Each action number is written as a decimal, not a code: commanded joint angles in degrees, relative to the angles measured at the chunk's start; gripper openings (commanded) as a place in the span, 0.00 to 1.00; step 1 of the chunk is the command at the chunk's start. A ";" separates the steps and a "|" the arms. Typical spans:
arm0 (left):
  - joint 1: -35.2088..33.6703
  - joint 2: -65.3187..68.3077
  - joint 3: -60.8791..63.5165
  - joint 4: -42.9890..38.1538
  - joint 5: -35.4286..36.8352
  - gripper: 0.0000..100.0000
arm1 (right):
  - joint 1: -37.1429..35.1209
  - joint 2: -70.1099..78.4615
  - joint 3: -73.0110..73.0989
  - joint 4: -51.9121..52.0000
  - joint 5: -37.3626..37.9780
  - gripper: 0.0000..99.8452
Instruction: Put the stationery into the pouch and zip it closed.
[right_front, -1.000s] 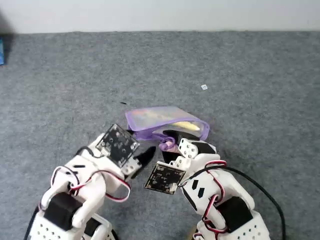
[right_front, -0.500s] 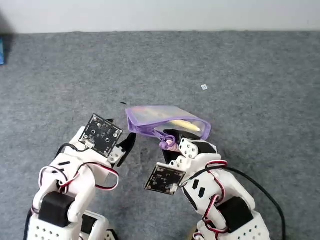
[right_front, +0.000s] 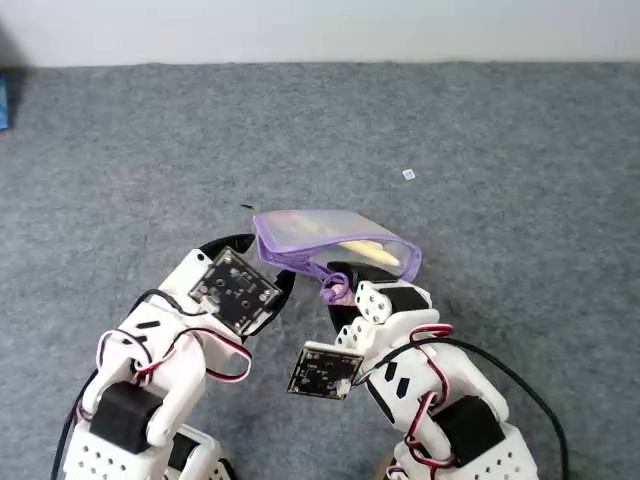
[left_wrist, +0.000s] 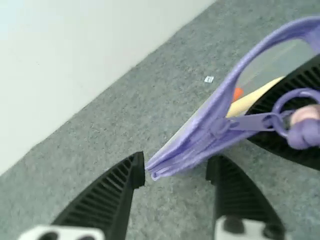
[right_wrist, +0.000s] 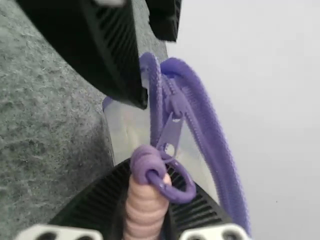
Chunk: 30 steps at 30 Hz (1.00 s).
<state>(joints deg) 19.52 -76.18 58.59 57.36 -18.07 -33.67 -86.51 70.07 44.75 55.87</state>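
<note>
With the left pincer (left_wrist: 175, 170) spread, the right pincer (right_front: 336, 285) pinching the zipper pull (right_wrist: 170, 131) may drag the unclamped pouch (right_front: 300, 235).

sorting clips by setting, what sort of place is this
Probably a robotics test bench: a left arm and right arm at a grey felt-covered table by a plain white wall, with a purple zip pouch.

Table (right_front: 520, 150): covered edge to edge in grey felt, backed by a white wall.
- Pouch (right_front: 300, 235): translucent purple, near the middle.
- White scrap (right_front: 408, 174): beyond the pouch, apart from it.
- Dark speck (right_front: 246, 207): just beside the pouch.
- Blue object (right_front: 3, 103): at the far edge, cut off.
</note>
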 joint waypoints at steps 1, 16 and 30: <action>0.26 -0.26 0.48 -2.90 -1.85 0.21 | -3.03 0.40 0.18 -1.27 1.05 0.01; 7.91 -0.35 5.49 -2.90 -3.96 0.21 | -6.29 0.40 3.69 -1.54 1.23 0.01; 8.44 -0.35 13.32 -16.97 -8.79 0.01 | -2.86 0.31 0.62 -1.63 0.97 0.01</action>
<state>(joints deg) 29.10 -76.00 72.04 46.20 -25.54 -36.66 -85.89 74.20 43.69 56.92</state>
